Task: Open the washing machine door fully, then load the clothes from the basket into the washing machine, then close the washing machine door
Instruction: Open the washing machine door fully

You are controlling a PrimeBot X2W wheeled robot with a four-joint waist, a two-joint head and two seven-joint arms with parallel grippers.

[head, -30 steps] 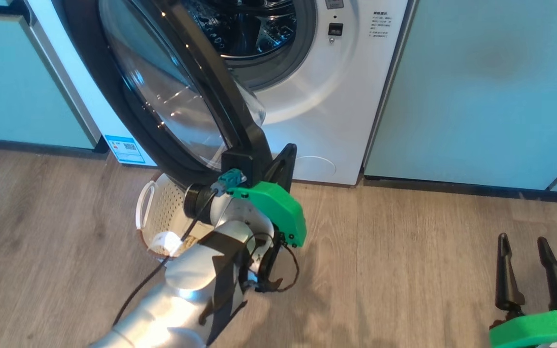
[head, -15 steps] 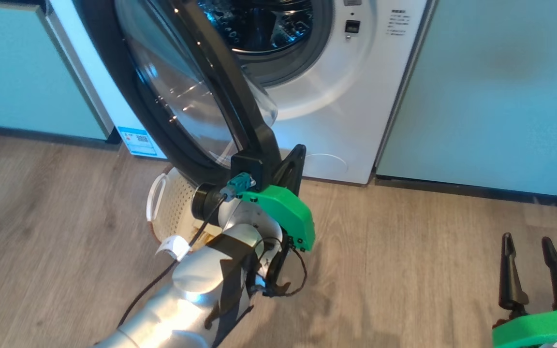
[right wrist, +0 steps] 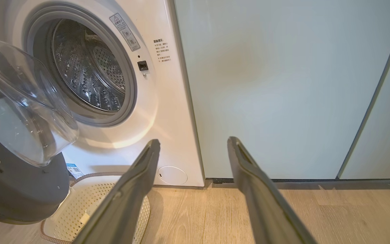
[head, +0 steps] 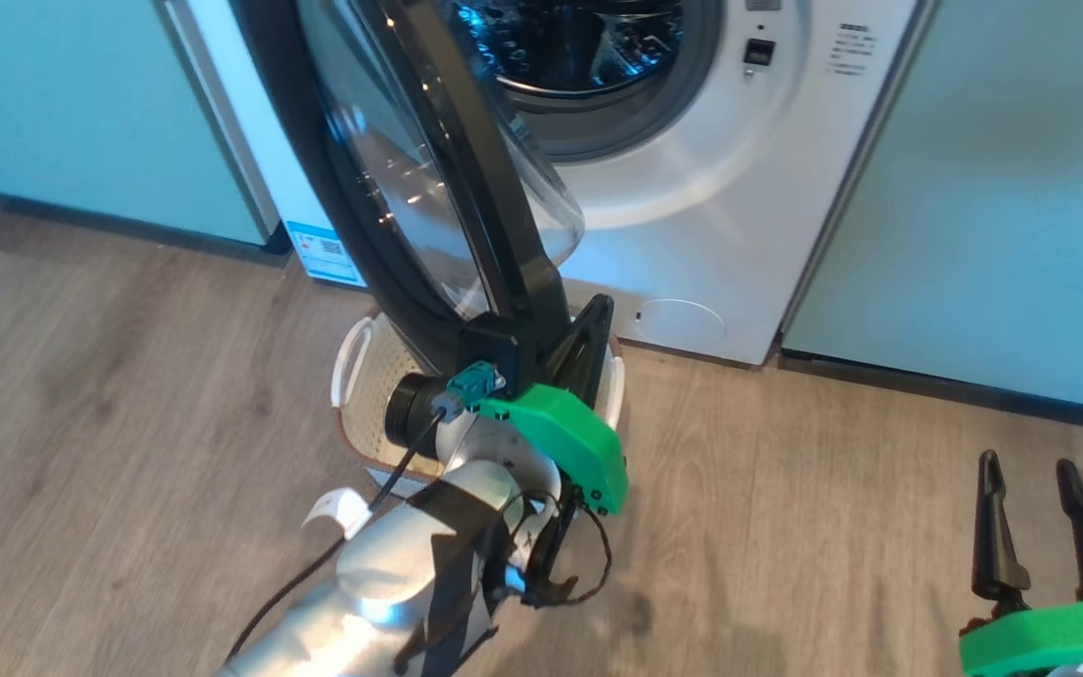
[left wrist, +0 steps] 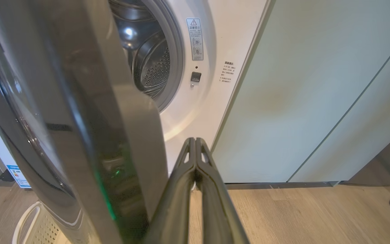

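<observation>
Progress is small: the washing machine door, just left of the clenched left claw leaning on its inner rim, seems slightly wider than a second ago, though the head camera also turned. Full opening looks near; the basket waits below this claw, right claw released.

Left gripper fingers pressed together — the washing machine door edge-on just left of them, steel drum beyond.

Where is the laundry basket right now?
The basket sits on the floor before the washing machine, left of centre in the head view, beneath the open door.
</observation>
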